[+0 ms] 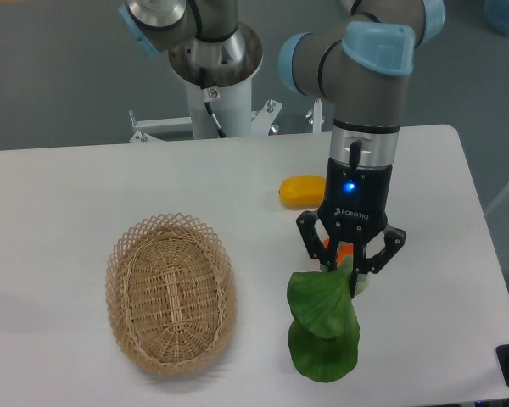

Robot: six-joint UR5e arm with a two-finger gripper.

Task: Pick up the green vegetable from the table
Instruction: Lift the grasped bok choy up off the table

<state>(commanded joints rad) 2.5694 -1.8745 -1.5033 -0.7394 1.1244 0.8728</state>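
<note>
Clearly the hand [349, 273] has its two fingers closed on the stalk end of the green vegetable [322, 326], just right of the frame's centre and a little below it. The leaves hang down from the grip toward the lower middle of the picture. Whether their lowest edge touches the counter [85, 195] or hangs just above it cannot be told from this view.

As for handling, the vegetable looks light and soft. Its broad dark leaves droop and fold under their own weight, so they give nothing firm to hold and would likely tear or slip if pinched. The pale stalk end, mostly hidden between the fingers, is probably the stiffest part and the right place to take hold, which is where the grip sits. It looks crisp rather than tough, so a hard squeeze could bruise or snap it. The leaves will likely sway with any quick move, and the weight hanging below the grip could work the stalk loose.

Behind the fingers a bit of an orange fruit [343, 253] shows. A yellow fruit [303, 191] lies further up the frame. A wicker basket [170, 292] sits well apart at the lower left.
</note>
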